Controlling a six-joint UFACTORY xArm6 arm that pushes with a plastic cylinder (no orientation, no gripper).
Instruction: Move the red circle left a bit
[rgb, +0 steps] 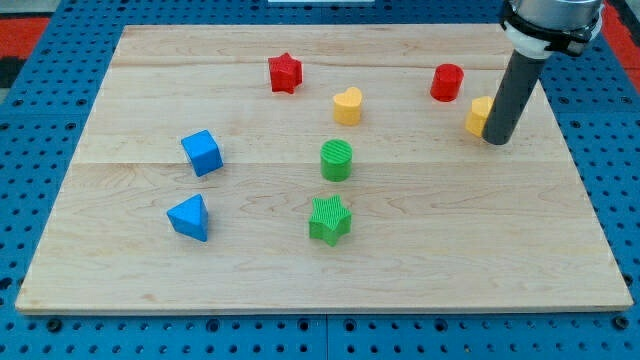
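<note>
Risk noted: my tip (497, 141) rests against, or possibly just beside, a partly hidden yellow plastic block (479, 116), holding nothing, with the red plastic circle (447, 82) near the view's upper left of it, so sweeping left could drag yellow along.

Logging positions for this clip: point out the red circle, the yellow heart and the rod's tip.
red circle (447, 82), camera view, its front side
yellow heart (347, 105), camera view, its front face
my tip (497, 139), camera view, rod's very end

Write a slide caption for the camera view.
Rod tip beside a yellow block, below-right of the red circle on the wooden board.
</note>
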